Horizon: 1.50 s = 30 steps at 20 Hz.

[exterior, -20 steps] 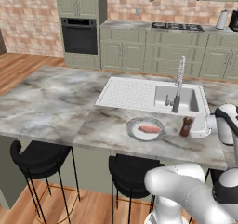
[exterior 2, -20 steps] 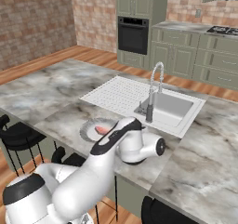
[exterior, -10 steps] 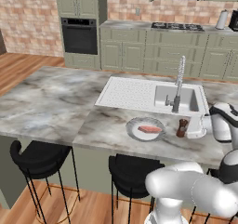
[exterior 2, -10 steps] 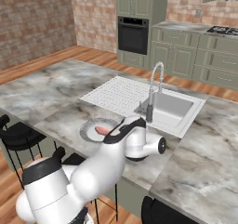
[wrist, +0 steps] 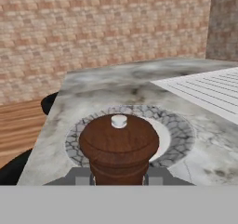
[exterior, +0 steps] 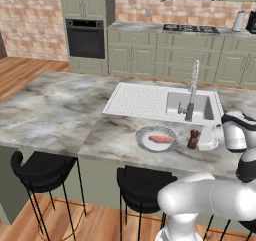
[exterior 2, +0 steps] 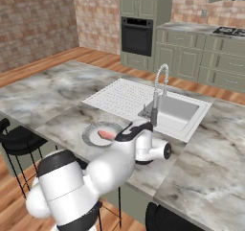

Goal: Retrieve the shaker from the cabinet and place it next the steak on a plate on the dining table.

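Hand [exterior: 202,141] pinching shaker [exterior: 193,139], upright just above bench [exterior: 55,110] near front edge, just beside plate [exterior: 156,138], on sink [exterior: 192,105] side. Steak [exterior: 161,139] lies on plate.

Shaker [exterior: 193,138] just right of plate [exterior: 145,133] w/ steak [exterior: 161,139].

The shaker [wrist: 119,151], close in front of the hand, is turned dark brown wood with a soft sheen and a small pale knob. Just beyond it the plate [wrist: 179,130] has a rough, pebbled grey rim and smooth white centre. The dining table [exterior: 60,110] beneath is polished veined marble. Farther off, the tap [exterior: 190,92] looks like brushed steel, and the stool seats [exterior: 42,167] matt black.
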Available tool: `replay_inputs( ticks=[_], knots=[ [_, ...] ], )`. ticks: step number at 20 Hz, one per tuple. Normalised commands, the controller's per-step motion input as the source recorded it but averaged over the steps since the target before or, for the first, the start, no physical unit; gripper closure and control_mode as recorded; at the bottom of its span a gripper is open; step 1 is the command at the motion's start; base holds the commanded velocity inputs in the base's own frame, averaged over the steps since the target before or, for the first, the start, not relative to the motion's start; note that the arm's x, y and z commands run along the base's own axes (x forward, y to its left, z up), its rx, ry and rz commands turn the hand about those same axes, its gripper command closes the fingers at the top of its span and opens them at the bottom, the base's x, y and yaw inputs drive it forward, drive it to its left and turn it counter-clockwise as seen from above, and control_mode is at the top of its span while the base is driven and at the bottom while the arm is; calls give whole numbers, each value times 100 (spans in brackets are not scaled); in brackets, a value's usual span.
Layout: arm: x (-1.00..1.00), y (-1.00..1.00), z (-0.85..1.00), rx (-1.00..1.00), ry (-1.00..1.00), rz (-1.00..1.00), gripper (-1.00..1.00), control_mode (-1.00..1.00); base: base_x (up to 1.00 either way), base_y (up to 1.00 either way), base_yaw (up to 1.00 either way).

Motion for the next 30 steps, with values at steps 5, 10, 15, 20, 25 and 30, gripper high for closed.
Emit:
replay_inputs(
  ticks=[5,10,15,20,25,30],
  knots=[
    [9,0,-28,0,0,0,100,-100,0,0,0],
    [28,0,-20,0,0,0,100,-100,0,0,0],
    [36,0,-18,0,-1,0,100,-100,0,0,0],
    [22,-6,-34,0,-6,0,100,-100,0,0,0],
    [9,-13,-37,0,-6,0,-100,-100,0,0,0],
    [2,-11,-19,0,-2,0,-100,-100,0,0,0]
  ],
)
